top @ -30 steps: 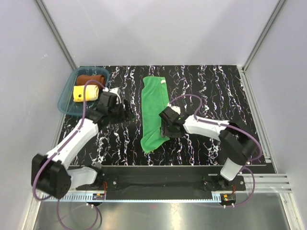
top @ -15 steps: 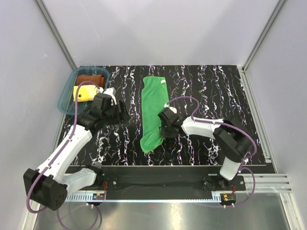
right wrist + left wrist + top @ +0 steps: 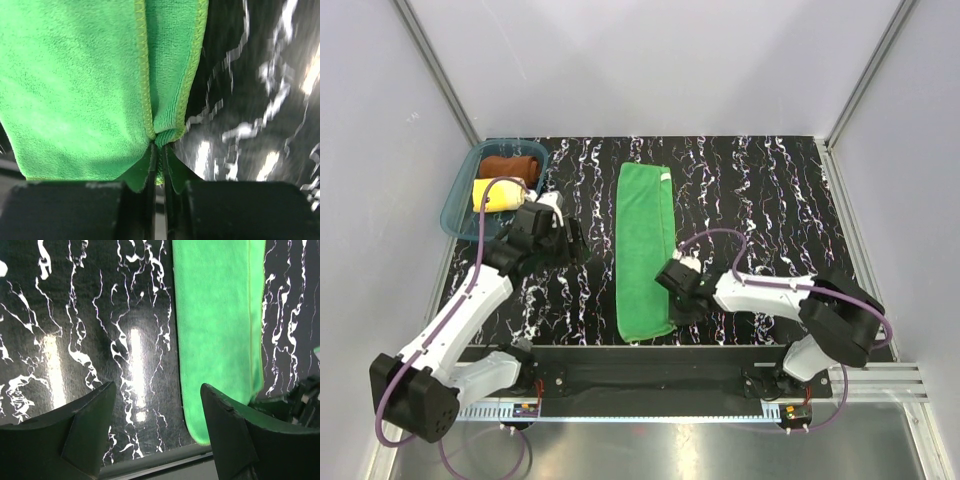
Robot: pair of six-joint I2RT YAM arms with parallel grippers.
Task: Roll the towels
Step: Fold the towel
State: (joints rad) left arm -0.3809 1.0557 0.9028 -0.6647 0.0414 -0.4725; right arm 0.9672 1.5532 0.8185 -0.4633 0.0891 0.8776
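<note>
The bright green towel [image 3: 642, 230] lies flat as a long narrow strip down the middle of the black marbled table [image 3: 760, 200]. My right gripper [image 3: 670, 290] is at its near right corner, shut on the towel's folded hem [image 3: 172, 131]; the right gripper [image 3: 160, 148] shows the pinched cloth between its jaws. My left gripper [image 3: 570, 240] hovers open over bare table left of the strip. Between the left gripper [image 3: 157, 395] fingers I see table and the green towel's edge beside its right finger. The rust-brown towel [image 3: 510, 163] and the pale yellow towel [image 3: 492, 193] lie rolled in the tray.
The translucent teal tray [image 3: 452, 205] stands at the far left corner of the table. A black rail [image 3: 640, 375] with the arm bases runs along the near edge, just beyond the towel's near end. Walls enclose the table on three sides.
My right gripper closed on the green towel's right edge and drew its near end toward the front, straightening the strip. The left arm drew back slightly to the left.
</note>
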